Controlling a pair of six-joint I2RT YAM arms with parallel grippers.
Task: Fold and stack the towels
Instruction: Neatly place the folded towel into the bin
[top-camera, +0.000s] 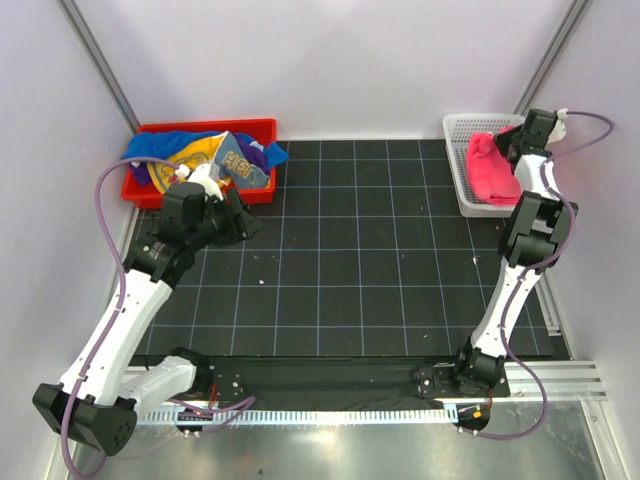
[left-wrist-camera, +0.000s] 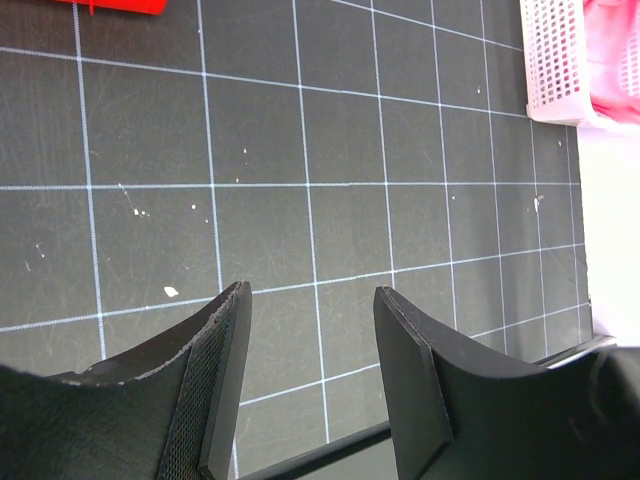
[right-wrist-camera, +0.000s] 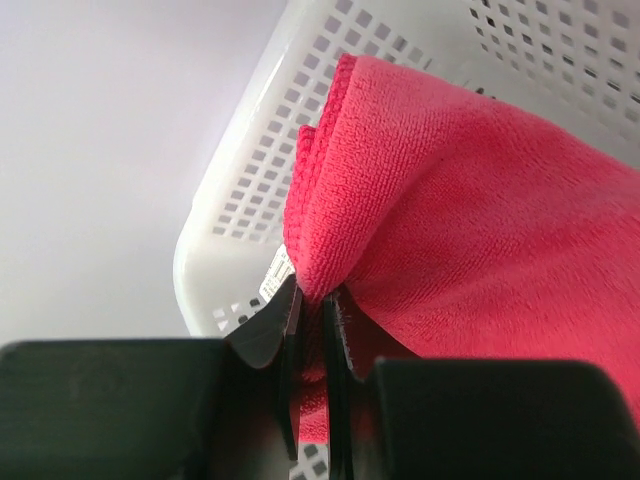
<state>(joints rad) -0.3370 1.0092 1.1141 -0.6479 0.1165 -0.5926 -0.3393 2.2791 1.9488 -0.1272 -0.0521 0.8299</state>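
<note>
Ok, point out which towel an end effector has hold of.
The hot pink towel in the white mesh basket, pinched by the right end effector. The other towels lie ungripped in the red bin.

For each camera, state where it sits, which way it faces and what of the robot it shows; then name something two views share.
Top external: above and behind the robot, looking down on the mat; both arms show.
Left wrist: on left arm, facing across the mat; open left gripper shows.
Right wrist: on right arm, facing into the white basket; right gripper shut on the pink towel.
Shared: white basket, all three.
</note>
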